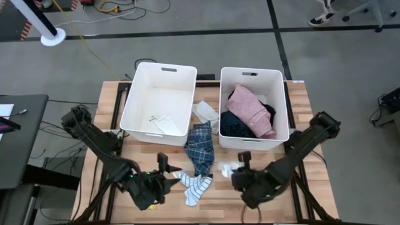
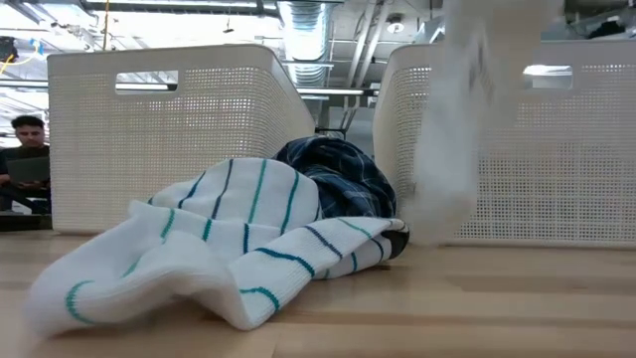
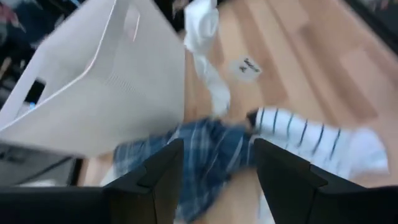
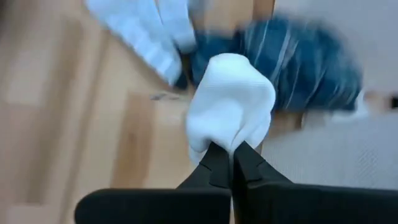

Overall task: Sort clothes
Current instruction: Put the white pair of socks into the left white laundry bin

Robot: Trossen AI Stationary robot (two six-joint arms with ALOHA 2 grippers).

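Note:
My right gripper (image 4: 231, 163) is shut on a small white sock (image 4: 230, 106), near the table's front and right of centre (image 1: 228, 167). My left gripper (image 3: 214, 163) is open and empty, left of a blue-white striped sock (image 1: 194, 184) that lies flat on the table (image 2: 219, 249). A blue plaid garment (image 1: 201, 147) lies bunched on the table between the tubs' near corners. Pink (image 1: 250, 109), navy dotted (image 1: 234, 125) and black (image 1: 269, 112) garments lie in the right tub (image 1: 284, 106). Only a white tag or paper lies in the left tub (image 1: 134, 100). My right gripper pinches a bunched part of the white sock (image 4: 219, 142) between its two fingertips. The sock bulges out beyond the fingers. In the low view it hangs, blurred (image 2: 452, 129), with its lower end close to the table; I cannot tell whether that end touches it.
A white piece of cloth (image 1: 205, 111) lies on the table between the two tubs. A small label (image 3: 245, 67) lies on the wood. The two large white tubs stand side by side at the table's far half. Bare wood shows along the near edge.

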